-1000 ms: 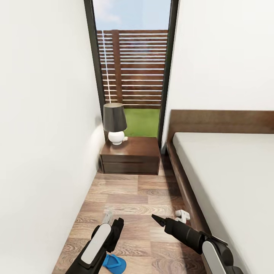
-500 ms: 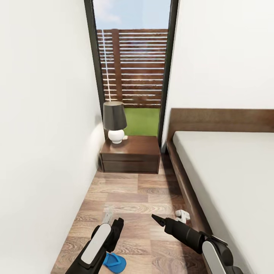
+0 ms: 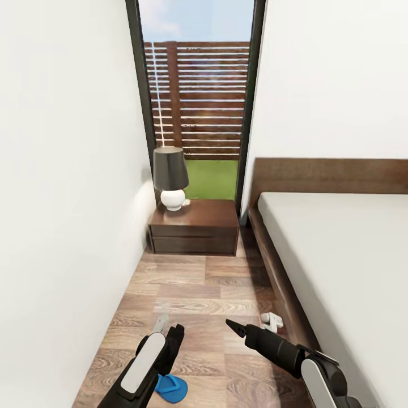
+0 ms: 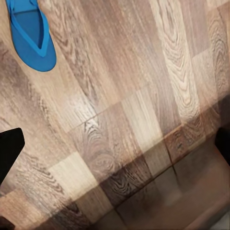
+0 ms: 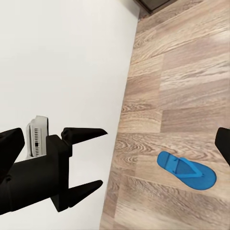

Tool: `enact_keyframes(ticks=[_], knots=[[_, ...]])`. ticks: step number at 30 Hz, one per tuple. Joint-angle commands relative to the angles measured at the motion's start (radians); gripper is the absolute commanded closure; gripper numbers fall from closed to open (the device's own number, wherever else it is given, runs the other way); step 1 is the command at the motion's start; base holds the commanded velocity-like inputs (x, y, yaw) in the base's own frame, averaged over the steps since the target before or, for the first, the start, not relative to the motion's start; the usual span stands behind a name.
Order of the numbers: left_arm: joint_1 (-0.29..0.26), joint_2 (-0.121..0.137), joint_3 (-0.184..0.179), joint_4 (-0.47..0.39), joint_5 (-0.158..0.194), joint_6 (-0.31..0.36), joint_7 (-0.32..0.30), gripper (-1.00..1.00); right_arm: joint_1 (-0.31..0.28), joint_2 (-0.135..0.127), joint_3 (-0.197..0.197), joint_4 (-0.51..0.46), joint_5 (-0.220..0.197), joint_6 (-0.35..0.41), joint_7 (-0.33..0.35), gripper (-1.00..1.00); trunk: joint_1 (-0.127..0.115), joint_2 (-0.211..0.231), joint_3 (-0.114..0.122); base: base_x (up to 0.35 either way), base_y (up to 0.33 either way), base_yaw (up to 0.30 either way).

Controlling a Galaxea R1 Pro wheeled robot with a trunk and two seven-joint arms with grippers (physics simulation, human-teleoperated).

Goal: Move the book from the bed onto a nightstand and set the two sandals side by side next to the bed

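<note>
Head view — the nightstand (image 3: 194, 228) sits under the window, just left of the bed (image 3: 340, 266); a blue sandal (image 3: 171, 387) lies on the floor well in front of it, beside the left gripper (image 3: 169, 334). Left wrist view: the same sandal (image 4: 31, 33) flat on the planks. Right wrist view — left gripper (image 5: 84, 165) spread open, empty, sandal (image 5: 187, 170) past it. Right gripper (image 3: 233, 326): open, empty.
</note>
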Motion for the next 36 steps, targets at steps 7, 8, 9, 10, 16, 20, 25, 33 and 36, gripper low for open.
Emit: enact_keyframes(ticks=[7, 8, 9, 10, 16, 20, 25, 33, 36], knots=[[-0.001, 0.000, 0.000, -0.001, 0.000, 0.005, 0.005, -1.00, -0.001, 0.000, 0.000, -0.001, -0.001, 0.004, 0.002, -1.00, 0.027, -0.050, -0.023, 0.000, 0.000, 0.000], [-0.001, 0.001, 0.000, -0.001, 0.000, 0.005, 0.006, -1.00, -0.001, 0.000, 0.000, -0.001, -0.001, 0.004, 0.002, -1.00, 0.031, -0.057, -0.026, 0.000, 0.000, 0.000], [-0.001, 0.001, 0.000, -0.001, 0.000, 0.005, 0.005, -1.00, -0.001, 0.000, 0.000, -0.001, -0.001, 0.004, 0.002, -1.00, 0.034, -0.064, -0.029, 0.000, 0.000, 0.000], [-0.001, 0.001, 0.000, -0.001, 0.000, 0.005, 0.006, -1.00, -0.001, 0.000, 0.000, -0.001, -0.001, 0.004, 0.002, -1.00, 0.038, -0.071, -0.032, 0.000, 0.000, 0.000], [-0.001, 0.002, 0.000, -0.001, -0.001, 0.005, 0.007, -1.00, -0.001, 0.000, 0.000, -0.001, -0.001, 0.004, 0.001, -1.00, 0.061, -0.113, -0.051, 0.000, 0.000, 0.000], [-0.001, 0.003, 0.002, -0.004, -0.004, 0.005, 0.007, -1.00, -0.001, 0.000, 0.000, -0.001, -0.001, 0.004, 0.002, -1.00, 0.061, -0.113, -0.051, 0.000, 0.000, 0.000], [-0.001, 0.005, 0.003, -0.010, -0.007, 0.005, 0.006, -1.00, -0.001, 0.000, 0.000, -0.001, -0.001, 0.003, 0.001, -1.00, 0.061, -0.113, -0.051, 0.000, 0.000, 0.000], [-0.023, 0.030, 0.007, -0.009, -0.049, 0.005, 0.006, -1.00, -0.001, 0.000, 0.000, 0.000, 0.006, 0.002, 0.000, -1.00, 0.061, -0.113, -0.051, 0.000, 0.000, 0.000], [-0.032, 0.042, 0.007, -0.008, -0.052, 0.005, 0.007, -1.00, -0.001, 0.000, 0.000, 0.000, 0.007, 0.002, 0.000, -1.00, 0.061, -0.113, -0.051, 0.000, 0.000, 0.000]])
